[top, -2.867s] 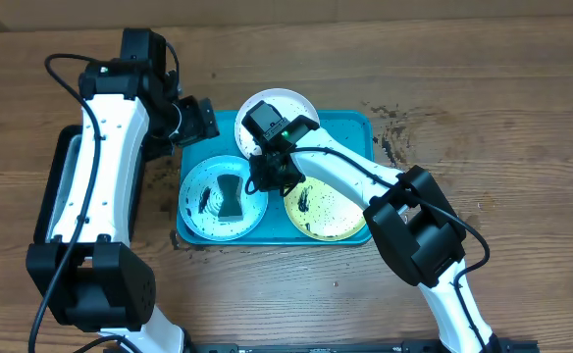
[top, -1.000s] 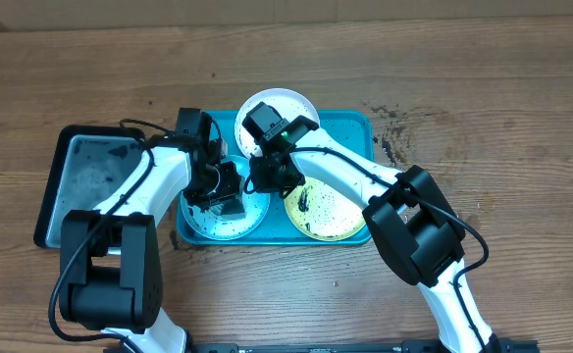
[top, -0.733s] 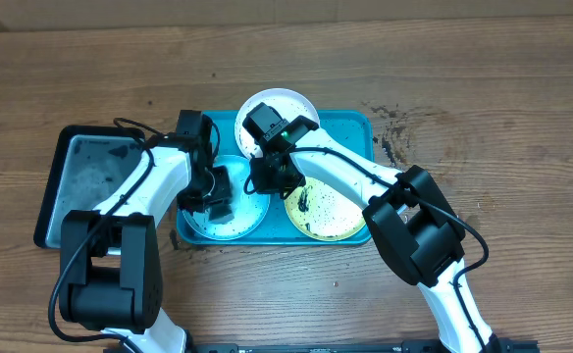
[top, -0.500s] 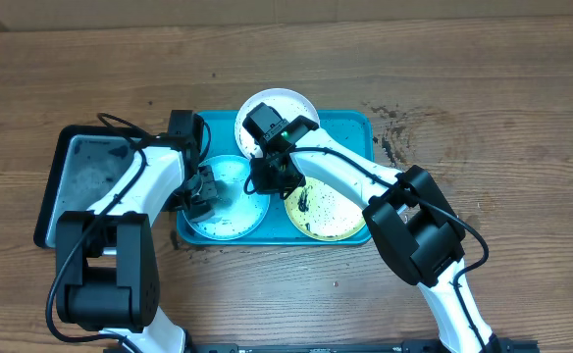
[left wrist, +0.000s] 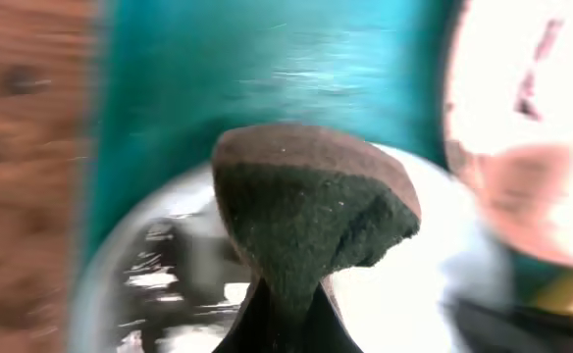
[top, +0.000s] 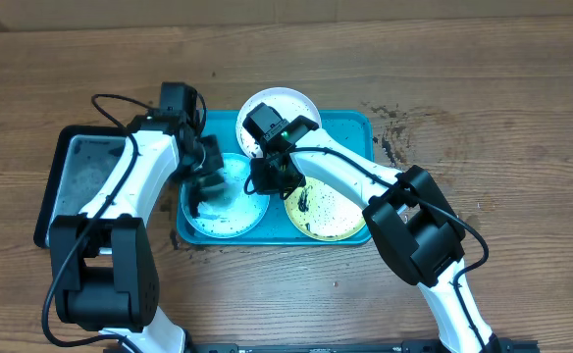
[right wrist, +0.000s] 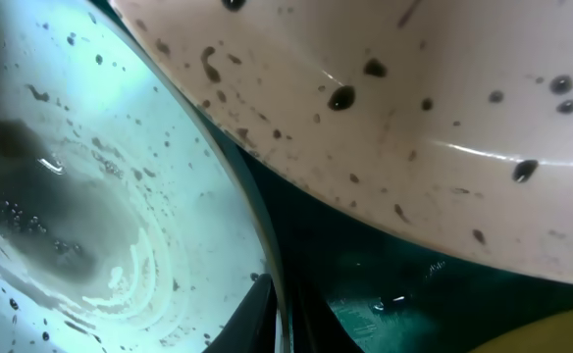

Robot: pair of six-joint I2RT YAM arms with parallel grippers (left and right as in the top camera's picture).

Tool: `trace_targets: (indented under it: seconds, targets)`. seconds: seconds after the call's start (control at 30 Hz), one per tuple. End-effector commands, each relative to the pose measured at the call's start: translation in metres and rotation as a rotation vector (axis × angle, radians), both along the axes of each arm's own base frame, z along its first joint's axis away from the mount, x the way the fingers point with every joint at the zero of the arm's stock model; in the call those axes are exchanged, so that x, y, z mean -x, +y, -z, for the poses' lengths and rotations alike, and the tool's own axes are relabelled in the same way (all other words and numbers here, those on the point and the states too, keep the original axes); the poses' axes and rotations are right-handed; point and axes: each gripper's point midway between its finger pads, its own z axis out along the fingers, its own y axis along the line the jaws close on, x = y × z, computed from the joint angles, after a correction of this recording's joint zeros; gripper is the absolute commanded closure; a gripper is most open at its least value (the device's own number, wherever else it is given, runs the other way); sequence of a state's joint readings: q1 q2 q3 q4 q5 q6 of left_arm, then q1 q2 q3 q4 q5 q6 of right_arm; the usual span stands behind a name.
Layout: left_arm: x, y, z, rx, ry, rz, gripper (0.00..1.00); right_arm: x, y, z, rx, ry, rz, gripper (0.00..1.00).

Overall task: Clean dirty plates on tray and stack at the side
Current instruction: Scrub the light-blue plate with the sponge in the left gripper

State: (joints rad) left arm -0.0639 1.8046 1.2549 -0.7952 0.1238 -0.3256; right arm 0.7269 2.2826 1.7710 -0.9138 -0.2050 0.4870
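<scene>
Lying beneath left hand: blue plate

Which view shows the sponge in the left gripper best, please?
Left wrist: the sponge is in the middle of the frame, pinched at its base. Overhead it is only a dark lump by the light blue plate; right wrist does not clearly show it.

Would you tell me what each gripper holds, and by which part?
The left gripper pinches the dark sponge at its narrow end; the right gripper clamps the light blue plate by its rim.
</scene>
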Motion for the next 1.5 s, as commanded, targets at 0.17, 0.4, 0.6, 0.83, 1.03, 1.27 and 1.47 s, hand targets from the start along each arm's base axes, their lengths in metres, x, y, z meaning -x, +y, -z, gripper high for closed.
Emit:
trace_targets:
  seconds: [0.17, 0.4, 0.6, 0.83, 1.03, 1.27, 1.47]
  targets:
    - [0.003, -0.026, 0.016, 0.136, 0.012, -0.003, 0.96, -0.008, -0.005, 0.004, 0.021, -0.011, 0.018, 0.91]
    - [0.005, -0.021, 0.054, 0.110, 0.028, -0.011, 0.96, -0.008, -0.005, 0.004, 0.021, -0.011, 0.018, 0.91]
    - [0.020, 0.016, 0.075, -0.076, 0.110, -0.097, 0.96, -0.007, -0.005, 0.004, 0.024, -0.009, 0.018, 0.91]
    - [0.050, 0.089, 0.050, -0.436, 0.235, -0.276, 0.96, -0.007, -0.005, 0.004, 0.024, -0.009, 0.018, 0.92]
    - [0.045, 0.105, 0.021, -0.512, 0.251, -0.301, 0.96, -0.007, -0.005, 0.004, 0.023, -0.009, 0.018, 0.92]
    - [0.022, 0.001, 0.019, 0.051, 0.224, -0.054, 0.96, -0.008, -0.005, 0.004, 0.021, -0.011, 0.018, 0.92]
    - [0.034, -0.042, 0.021, 0.157, 0.244, 0.076, 0.96, -0.008, -0.004, 0.004, 0.020, -0.013, 0.018, 0.92]
